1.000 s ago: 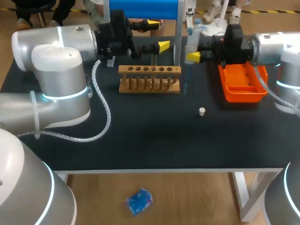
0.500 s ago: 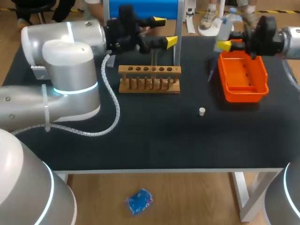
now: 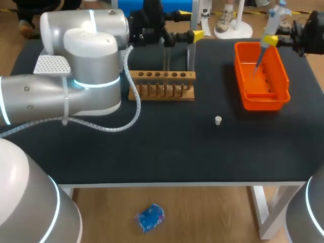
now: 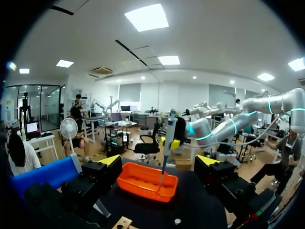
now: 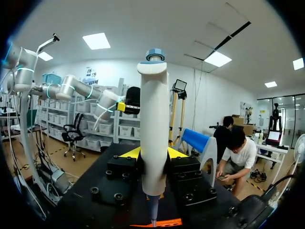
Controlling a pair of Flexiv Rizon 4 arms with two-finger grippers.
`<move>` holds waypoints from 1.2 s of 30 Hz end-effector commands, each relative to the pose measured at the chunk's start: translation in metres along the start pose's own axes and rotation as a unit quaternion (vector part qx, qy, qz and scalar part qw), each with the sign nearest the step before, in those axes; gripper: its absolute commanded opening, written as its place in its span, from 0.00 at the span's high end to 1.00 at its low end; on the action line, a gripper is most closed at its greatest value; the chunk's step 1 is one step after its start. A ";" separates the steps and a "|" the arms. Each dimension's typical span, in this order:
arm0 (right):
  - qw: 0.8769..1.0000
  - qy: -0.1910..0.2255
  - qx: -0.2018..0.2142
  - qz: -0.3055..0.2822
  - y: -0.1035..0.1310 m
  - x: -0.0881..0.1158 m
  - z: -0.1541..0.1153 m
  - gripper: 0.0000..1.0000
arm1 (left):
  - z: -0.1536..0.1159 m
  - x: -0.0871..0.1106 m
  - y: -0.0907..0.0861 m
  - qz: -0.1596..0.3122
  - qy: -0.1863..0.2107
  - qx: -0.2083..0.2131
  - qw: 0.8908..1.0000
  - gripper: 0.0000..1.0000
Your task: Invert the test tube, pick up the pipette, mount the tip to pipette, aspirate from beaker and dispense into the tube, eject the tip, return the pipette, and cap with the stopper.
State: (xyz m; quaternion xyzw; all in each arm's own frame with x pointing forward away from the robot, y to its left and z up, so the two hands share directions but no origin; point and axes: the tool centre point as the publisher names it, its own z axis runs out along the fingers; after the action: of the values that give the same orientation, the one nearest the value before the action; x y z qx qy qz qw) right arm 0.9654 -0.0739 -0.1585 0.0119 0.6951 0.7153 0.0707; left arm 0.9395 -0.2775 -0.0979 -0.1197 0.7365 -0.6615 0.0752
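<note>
The right gripper (image 5: 152,153) clamped the pipette (image 3: 268,28) upright over the tray (image 3: 239,71) at the table's two o'clock, probably for tip ejection or return. The left gripper (image 4: 159,161) hung open at twelve. The stopper (image 3: 218,120) lay loose, so capping was not yet done.

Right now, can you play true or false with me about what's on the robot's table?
1. The small white stopper lies on the table. True.
2. The right end effector is shut on the pipette. True.
3. The pipette lies flat on the table. False: it is held in the air, with its thin end over the orange tray.
4. The left end effector grips the stopper. False: its fingers stand open with nothing between them.
</note>
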 end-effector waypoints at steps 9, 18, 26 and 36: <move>0.999 -0.030 0.005 0.018 -0.015 -0.016 -0.047 1.00 | 0.030 -0.015 -0.003 -0.005 0.021 -0.019 1.000 0.00; 0.999 -0.029 0.003 0.025 -0.025 -0.027 -0.051 1.00 | 0.042 -0.022 -0.005 -0.007 0.025 -0.023 0.999 0.00; 0.999 -0.022 -0.001 0.030 -0.030 -0.039 -0.049 1.00 | 0.055 -0.027 -0.010 -0.005 0.029 -0.023 0.999 0.00; 1.000 -0.011 0.009 0.023 -0.032 -0.040 -0.047 1.00 | 0.075 -0.032 -0.023 -0.013 0.029 -0.012 0.999 0.00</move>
State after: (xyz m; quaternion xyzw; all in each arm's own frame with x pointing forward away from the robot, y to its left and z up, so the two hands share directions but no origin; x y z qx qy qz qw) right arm 0.9995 -0.1222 -0.1876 0.0415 0.6999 0.7099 0.0666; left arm 0.9859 -0.3322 -0.0854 -0.1119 0.7451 -0.6560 0.0441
